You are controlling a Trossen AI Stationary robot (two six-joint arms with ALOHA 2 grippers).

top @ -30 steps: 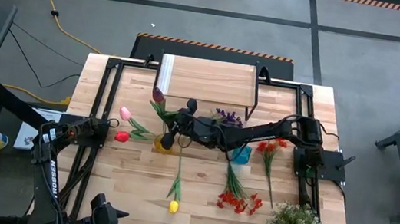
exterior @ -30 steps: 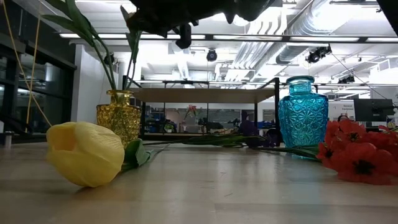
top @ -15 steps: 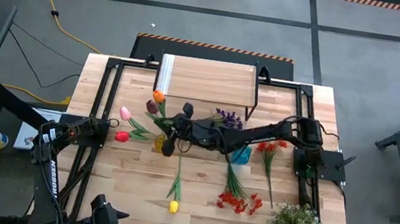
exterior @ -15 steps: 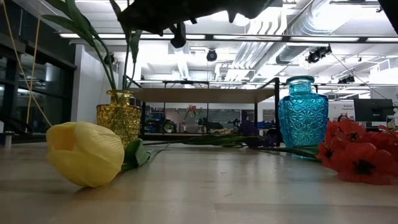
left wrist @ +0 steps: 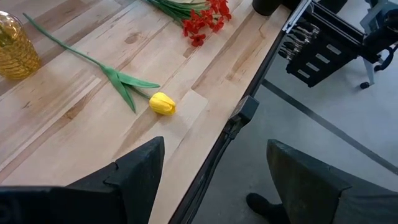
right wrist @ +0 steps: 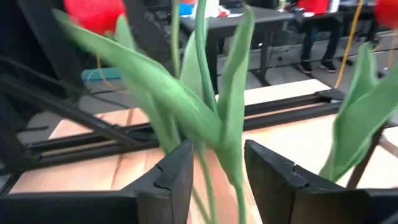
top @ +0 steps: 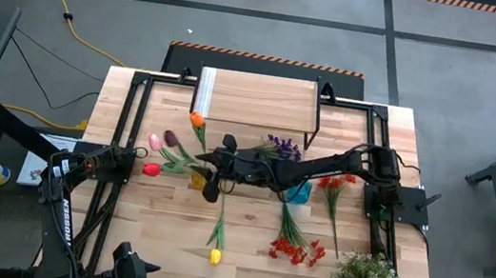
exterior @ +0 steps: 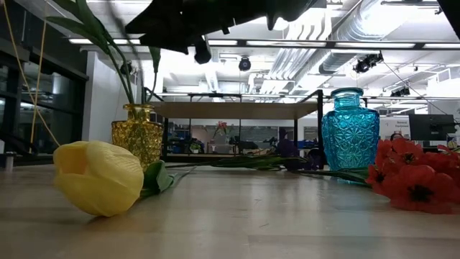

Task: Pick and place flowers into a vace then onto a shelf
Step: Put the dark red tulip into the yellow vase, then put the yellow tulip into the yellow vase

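The flowers (top: 177,149) stand in the yellow vase (top: 198,180) on the desk (top: 242,254). The right claw (top: 210,190) hovers above it, fingers apart around the green stems, probably not clamping. Next it must free itself and fetch the yellow tulip (top: 214,256). The left claw (left wrist: 211,180) waits open.

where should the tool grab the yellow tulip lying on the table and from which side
Grip the bare green stem of the yellow tulip, between the leaves and the yellow vase, coming straight down from above. The flower lies flat on the table with open wood on both sides of the stem. The stem is thin and straight there; the head is bulky and soft, so probably a poorer hold.
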